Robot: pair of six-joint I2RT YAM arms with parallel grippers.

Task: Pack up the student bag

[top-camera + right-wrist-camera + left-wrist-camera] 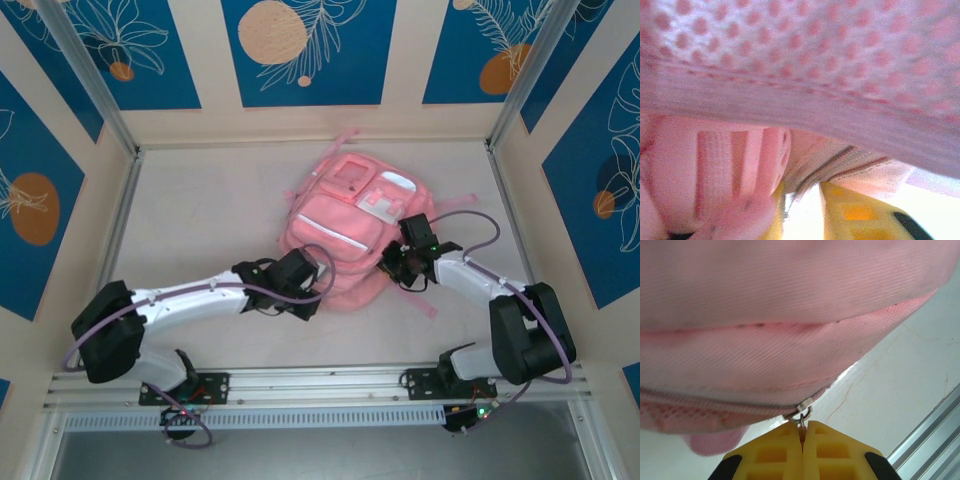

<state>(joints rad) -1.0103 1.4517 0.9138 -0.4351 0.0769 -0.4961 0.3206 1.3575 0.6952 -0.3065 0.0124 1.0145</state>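
The left gripper [316, 292] [802, 429] is clamped tight on a metal zipper pull [801, 412] at the near-left edge of the student bag [345, 230] – the pink backpack lying flat, mid-table [200, 220], between both arms. At its right side, the right gripper [402, 266] [805, 202] is pressed under mesh fabric – yellow fingers [855, 210] narrowly apart.

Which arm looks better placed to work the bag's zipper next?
The left, probably. The left gripper is shut on the zipper pull at the student bag's near edge. The right gripper sits against the bag's mesh side, jaws slightly apart, away from that zipper.
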